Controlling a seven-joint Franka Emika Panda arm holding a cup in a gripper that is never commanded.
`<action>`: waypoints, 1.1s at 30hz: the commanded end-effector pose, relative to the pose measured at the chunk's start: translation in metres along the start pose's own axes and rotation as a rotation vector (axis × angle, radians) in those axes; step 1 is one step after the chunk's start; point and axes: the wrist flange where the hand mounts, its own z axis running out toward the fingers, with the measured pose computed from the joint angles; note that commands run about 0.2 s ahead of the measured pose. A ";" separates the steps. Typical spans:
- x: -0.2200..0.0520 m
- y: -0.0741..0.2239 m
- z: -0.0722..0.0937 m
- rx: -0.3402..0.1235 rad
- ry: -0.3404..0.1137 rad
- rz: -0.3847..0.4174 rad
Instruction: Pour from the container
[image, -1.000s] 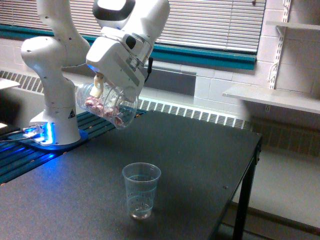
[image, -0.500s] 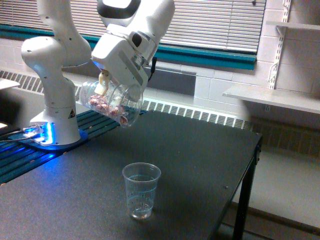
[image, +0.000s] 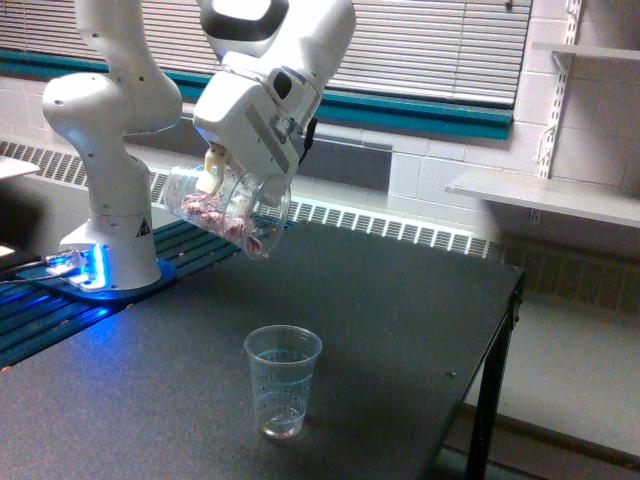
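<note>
I judge the pour as begun in posture but not in result: the container (image: 228, 212) is already tipped well over on its side, mouth angled down toward the exterior view's right, yet I see nothing falling from it. The cup (image: 282, 381) below looks nearly empty; there may be a faint something at its bottom, too small for me to tell. So what is left, as I read it, is the pour itself: more tilt until the pieces slide over the lip. The hand (image: 222, 185) grips the container from above, one pale finger (image: 212, 171) pressed against its wall, the other hidden behind the glass. The container hangs in the air well above the counter (image: 400, 320), up and toward the exterior view's left of the cup, its mouth not quite over the cup's opening, so some travel toward the cup may also be needed. The container is clear, wide and cylindrical, bigger than the cup. Small pinkish-red and white pieces lie heaped along its lower wall, bunched toward the mouth, with one or two sitting close to the rim.
</note>
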 end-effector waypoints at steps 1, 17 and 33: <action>-0.001 -0.004 -0.005 -0.018 0.010 -0.040; -0.005 -0.008 -0.002 -0.034 0.024 -0.079; 0.005 -0.010 -0.010 -0.044 0.067 -0.141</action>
